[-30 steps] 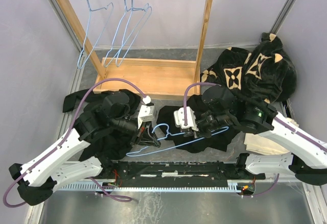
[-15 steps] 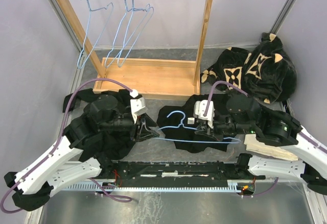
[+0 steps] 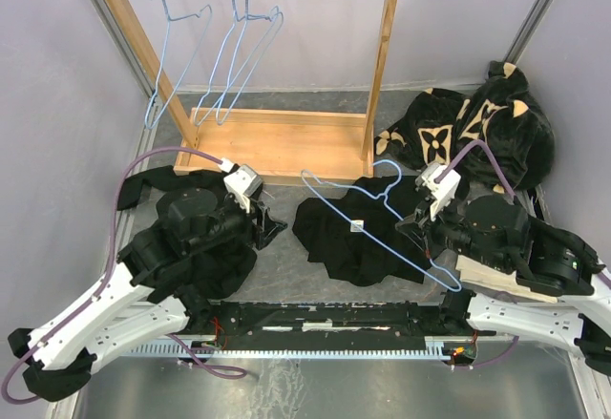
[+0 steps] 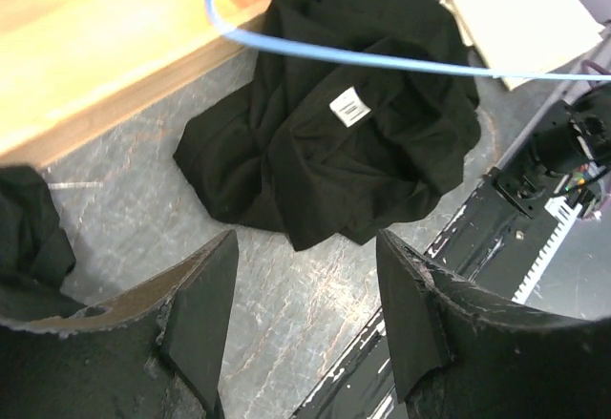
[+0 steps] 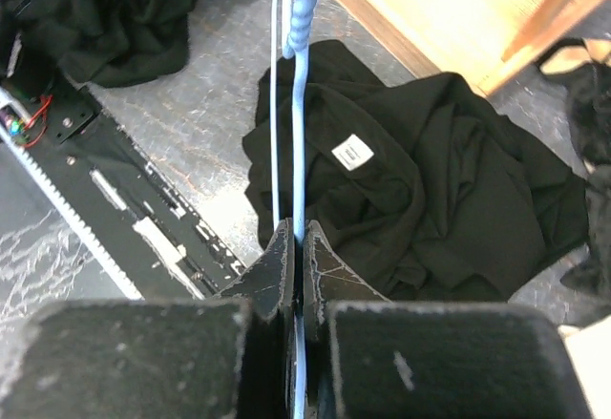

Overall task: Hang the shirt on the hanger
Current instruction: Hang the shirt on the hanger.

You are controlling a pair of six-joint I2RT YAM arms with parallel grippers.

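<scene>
The plain black shirt (image 3: 348,238) lies crumpled on the grey table, its white tag (image 3: 355,227) facing up. The light-blue hanger (image 3: 377,219) hangs tilted above it, hook toward the rack. My right gripper (image 3: 416,230) is shut on the hanger's wire; in the right wrist view the jaws (image 5: 298,236) pinch the wire (image 5: 300,104) over the shirt (image 5: 430,180). My left gripper (image 3: 270,222) stands open and empty, left of the shirt. In the left wrist view, the left gripper (image 4: 305,266) shows bare table between its fingers, with the shirt (image 4: 325,161) and hanger (image 4: 382,58) beyond.
A wooden rack (image 3: 286,142) with several blue hangers (image 3: 229,47) stands at the back. A black plush garment with tan flowers (image 3: 477,133) lies back right. Another black garment (image 3: 205,266) lies under the left arm. White cloth (image 3: 496,276) lies under the right arm.
My left gripper opened, let go of the hanger and drew back left. My right gripper swung the hanger right and back.
</scene>
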